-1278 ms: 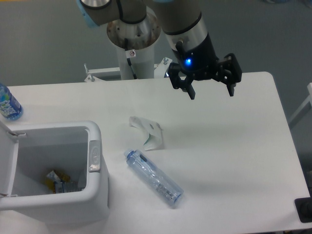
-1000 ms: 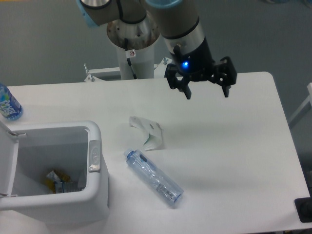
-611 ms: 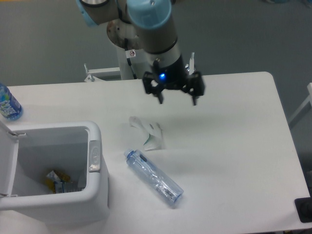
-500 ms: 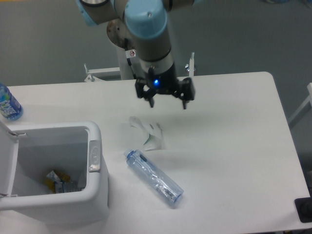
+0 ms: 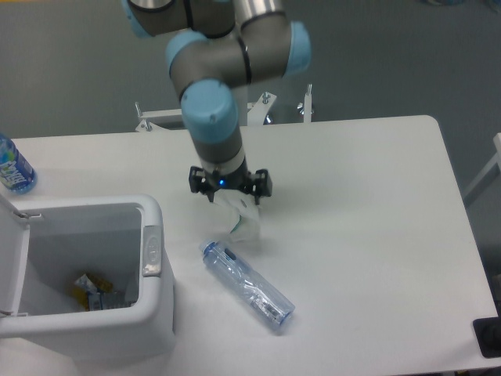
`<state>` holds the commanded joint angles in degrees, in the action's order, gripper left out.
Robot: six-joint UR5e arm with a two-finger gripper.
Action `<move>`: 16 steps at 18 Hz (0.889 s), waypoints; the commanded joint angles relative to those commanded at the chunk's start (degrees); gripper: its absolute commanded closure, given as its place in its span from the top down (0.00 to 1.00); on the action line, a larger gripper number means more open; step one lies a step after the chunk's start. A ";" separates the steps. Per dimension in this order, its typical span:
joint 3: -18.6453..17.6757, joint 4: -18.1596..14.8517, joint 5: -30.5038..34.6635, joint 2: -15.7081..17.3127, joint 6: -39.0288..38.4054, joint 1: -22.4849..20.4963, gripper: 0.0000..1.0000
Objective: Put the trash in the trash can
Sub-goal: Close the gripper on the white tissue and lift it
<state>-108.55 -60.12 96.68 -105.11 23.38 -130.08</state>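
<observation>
A wrinkly white wrapper [image 5: 244, 222] with a green mark lies on the table's middle, partly hidden by my gripper. My gripper [image 5: 232, 197] hangs straight down right over the wrapper's upper part, open, one finger at each side of it. A clear plastic bottle [image 5: 247, 286] with a pale blue label lies on its side below the wrapper, cap toward the bin. The white trash can [image 5: 153, 301] stands at the lower left with its lid flipped open and some scraps inside.
A bottle with a bright blue label [image 5: 13, 167] stands at the table's far left edge. The arm's base column [image 5: 215, 106] rises behind the table. A dark object [image 5: 489, 337] sits at the lower right corner.
My gripper has travelled from the table's back right down and left, and now sits low over the wrapper. Wrapper, bottle and bin have not moved.
</observation>
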 joint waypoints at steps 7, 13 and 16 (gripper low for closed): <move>0.44 -0.35 2.55 -0.79 -0.09 -0.17 0.10; 0.09 -0.18 2.29 1.31 0.70 -1.23 0.00; 0.18 -0.62 2.81 4.29 2.28 -1.41 0.00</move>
<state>-108.37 -60.73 99.49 -100.82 25.66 -131.49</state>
